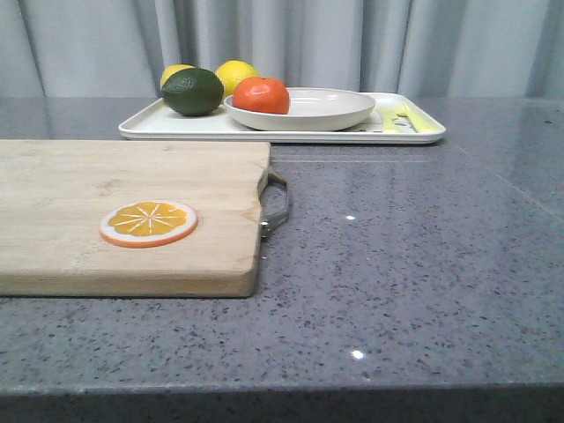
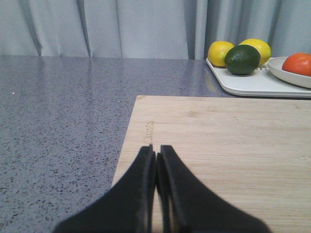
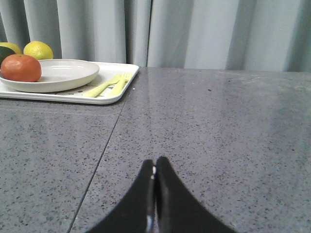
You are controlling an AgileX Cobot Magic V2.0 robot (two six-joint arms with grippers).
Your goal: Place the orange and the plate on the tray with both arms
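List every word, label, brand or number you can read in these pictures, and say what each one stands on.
Cutting board: a small mark is burned into the wood near its edge, seen from the left wrist; too small and blurred to read.
Tray: only a yellow-green plastic fork and knife, no legible writing.
Plate, orange, orange slice: no text.

Orange in plate on tray at twelve o'clock; lime, lemons left of plate; cutting board at nine, bearing orange slice.
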